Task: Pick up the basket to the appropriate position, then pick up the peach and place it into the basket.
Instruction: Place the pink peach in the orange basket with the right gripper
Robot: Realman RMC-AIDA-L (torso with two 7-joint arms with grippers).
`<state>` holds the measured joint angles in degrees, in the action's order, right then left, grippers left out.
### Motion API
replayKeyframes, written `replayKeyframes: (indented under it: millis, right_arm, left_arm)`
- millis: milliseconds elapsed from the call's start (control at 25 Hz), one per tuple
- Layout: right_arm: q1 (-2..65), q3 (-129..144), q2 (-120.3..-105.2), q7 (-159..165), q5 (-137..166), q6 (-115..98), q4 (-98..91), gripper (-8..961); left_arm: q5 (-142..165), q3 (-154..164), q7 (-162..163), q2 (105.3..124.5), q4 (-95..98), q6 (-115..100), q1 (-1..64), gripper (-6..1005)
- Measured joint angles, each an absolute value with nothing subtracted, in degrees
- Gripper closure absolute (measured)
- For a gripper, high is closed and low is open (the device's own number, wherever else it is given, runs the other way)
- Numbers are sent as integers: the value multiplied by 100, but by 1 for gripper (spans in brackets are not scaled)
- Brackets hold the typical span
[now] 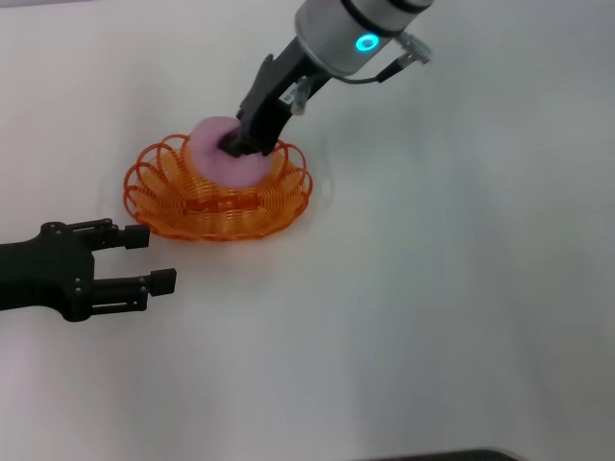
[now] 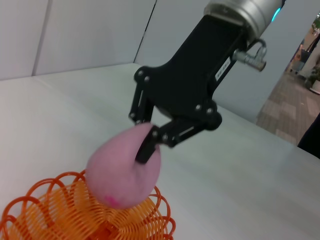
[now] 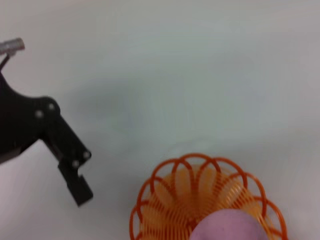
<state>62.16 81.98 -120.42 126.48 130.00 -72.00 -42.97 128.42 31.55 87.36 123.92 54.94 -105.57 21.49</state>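
Note:
The orange wire basket stands on the white table. My right gripper is shut on the pink peach and holds it low over the inside of the basket, its underside about at rim height. The left wrist view shows the right gripper pinching the peach above the basket. The right wrist view shows the basket and the top of the peach. My left gripper is open and empty, just in front and to the left of the basket.
The white table is bare around the basket. A finger of the left gripper shows in the right wrist view, beside the basket. A dark edge marks the table's near side.

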Motion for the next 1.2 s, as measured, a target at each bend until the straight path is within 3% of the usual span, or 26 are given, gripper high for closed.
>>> replayKeyframes:
  millis: [200, 840, 960, 1200]
  right_arm:
    - [6188, 8370, -12048, 12648, 12811, -7045, -4266, 839]
    - [5816, 8323, -12009, 12636, 12433, -7077, -4830, 290]
    - [5519, 8307, -12004, 12645, 12321, -7091, -5243, 163]
    - [4132, 8294, -11986, 12040, 11501, -7129, -6566, 104]
  left_arm:
    - [12815, 3155, 8736, 12392, 5477, -10534, 2157, 217]
    - [12829, 3145, 8813, 12388, 5416, -10520, 2198, 217]
    - [12815, 3127, 8814, 12386, 5414, -10520, 2198, 217]
    - [12786, 3080, 8816, 12381, 5413, -10519, 2197, 217]
